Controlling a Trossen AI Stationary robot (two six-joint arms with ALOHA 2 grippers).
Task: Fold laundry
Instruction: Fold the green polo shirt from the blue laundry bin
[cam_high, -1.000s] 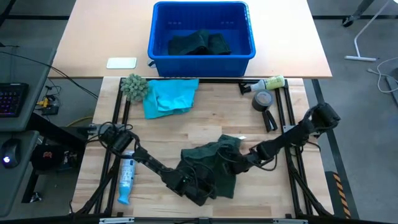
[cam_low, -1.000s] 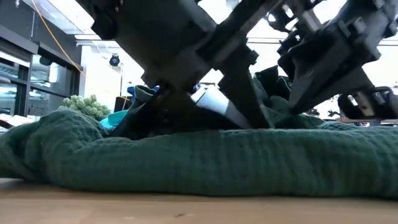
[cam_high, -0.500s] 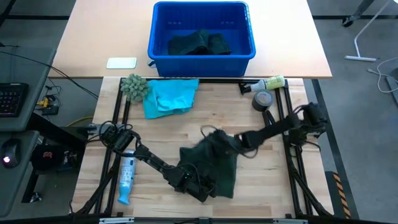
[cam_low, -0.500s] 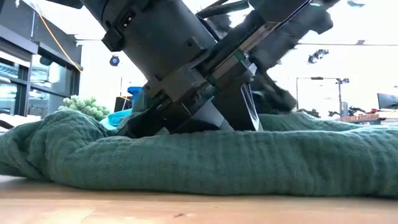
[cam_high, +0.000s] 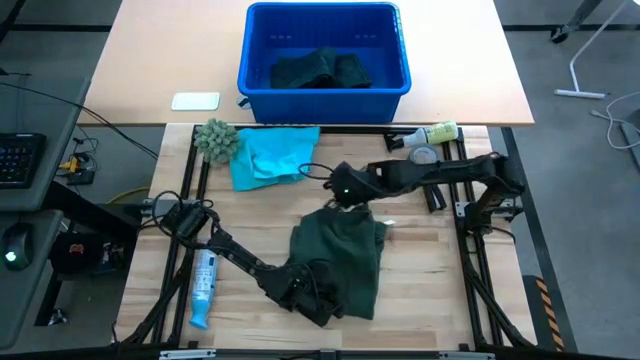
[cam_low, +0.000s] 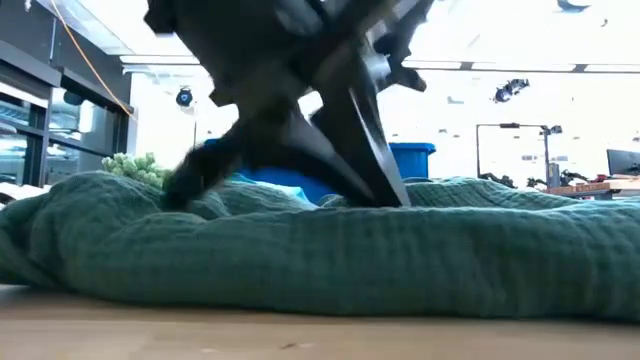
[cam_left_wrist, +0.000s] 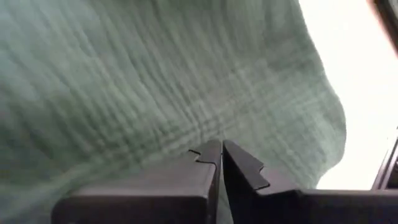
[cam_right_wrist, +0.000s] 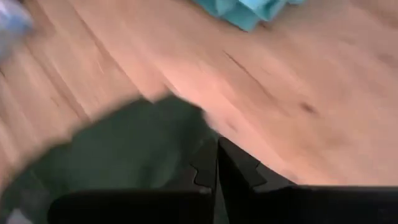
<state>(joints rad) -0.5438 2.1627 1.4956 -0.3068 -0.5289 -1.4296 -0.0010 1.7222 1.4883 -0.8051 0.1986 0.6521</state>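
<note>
The step in hand looks like the spreading and first fold of the dark green waffle-weave cloth garment (cam_high: 338, 260), which lies bunched on the pale wooden table (cam_high: 430, 270) near its front edge, roughly midway between the two arm bases. The right gripper (cam_high: 338, 188) hangs over the garment's far edge at the end of an arm stretched almost flat across the table from the right side; its fingers are pressed together, and the right wrist view shows them above the cloth, not pinching that edge. The left gripper (cam_high: 308, 293) sits low on the garment's near left corner, the arm reaching in diagonally from the left base, its fingers also shut, with the weave filling the left wrist view. The next move likely calls for drawing the far edge taut while the near corner is held down. The bright turquoise cloth shirt-like piece (cam_high: 272, 155) lies apart, farther back on the table.
</note>
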